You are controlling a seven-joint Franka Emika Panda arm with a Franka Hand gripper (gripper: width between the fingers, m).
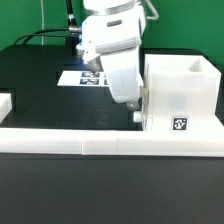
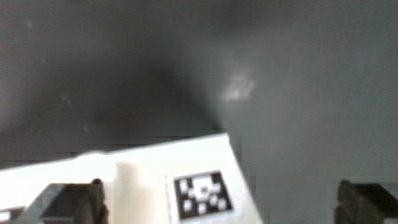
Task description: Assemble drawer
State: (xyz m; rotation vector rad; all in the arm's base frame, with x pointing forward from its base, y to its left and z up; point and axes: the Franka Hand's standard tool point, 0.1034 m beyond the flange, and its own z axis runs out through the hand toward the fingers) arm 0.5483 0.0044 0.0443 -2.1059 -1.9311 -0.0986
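Note:
The drawer's large white boxy housing (image 1: 182,88) stands on the black table at the exterior view's right, with a square tag (image 1: 178,124) on its front face. My gripper (image 1: 137,112) hangs low against the housing's left wall. In the wrist view the gripper (image 2: 224,205) is open, with its dark fingers (image 2: 80,205) wide apart. A white tagged face of the housing (image 2: 107,170) lies between and under them, and its tag (image 2: 206,192) sits near the middle. I cannot tell whether the fingers touch it. A white knob of one of the two small trays shows at the housing's left side.
The long low white border rail (image 1: 100,141) runs along the table's front edge. The marker board (image 1: 82,77) lies flat behind the arm. A white piece (image 1: 5,102) shows at the exterior view's left edge. Black cables run at the back.

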